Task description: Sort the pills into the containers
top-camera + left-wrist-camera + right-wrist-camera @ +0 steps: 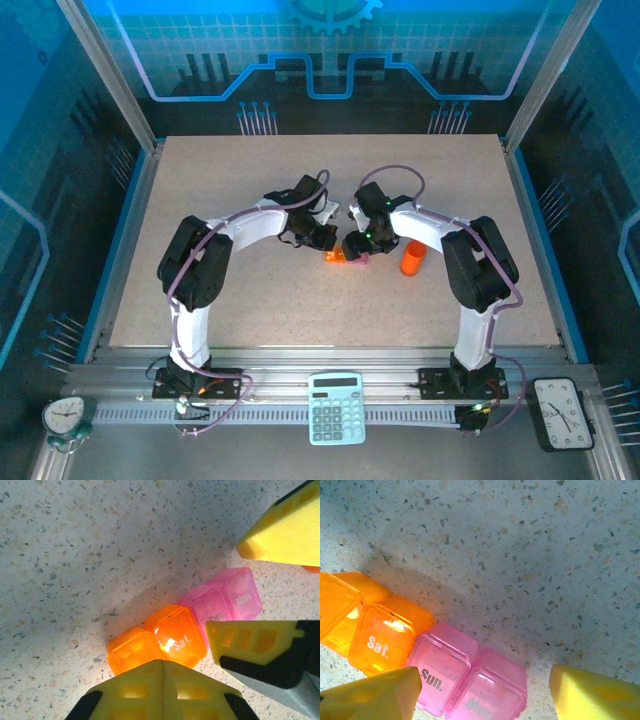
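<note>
Containers (430, 660) number four, two orange, two pink; right tool (480, 690) open, left tool closed.

The containers (420, 655) run off the right wrist view's left edge; the "Mon." lid lettering is blurred

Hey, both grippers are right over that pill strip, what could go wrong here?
1. The left gripper and right gripper crowd the same spot and could bump each other.
2. The strip lies loose on the table, so a push from one finger could slide or twist it.
3. The Sat. lid and Sun. lid look shut, so pills dropped now might bounce off.
</note>
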